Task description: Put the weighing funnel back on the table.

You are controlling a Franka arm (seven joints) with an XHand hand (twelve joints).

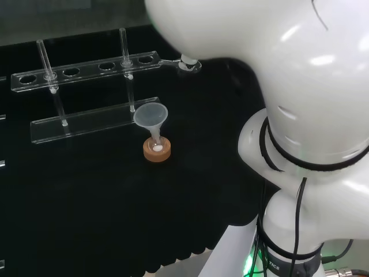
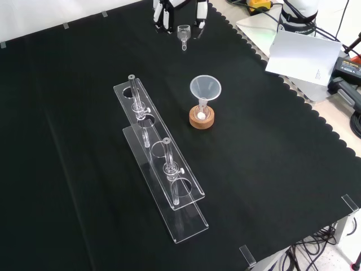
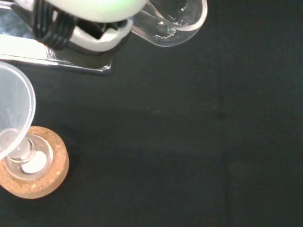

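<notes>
Watching the wrist view, I see the robot hand [image 3: 102, 41] with its fingers curled, pinching the weighing funnel [image 3: 173, 21] by its wide cup so the stem end juts out above bare cloth. In the front view it hangs over the far edge of the counter [image 2: 84, 113], well apart from the funnel [image 2: 205, 88] on its cork ring [image 2: 201, 119]. My worry is that letting go before it touches down could make the clear piece drop, roll or chip.
</notes>
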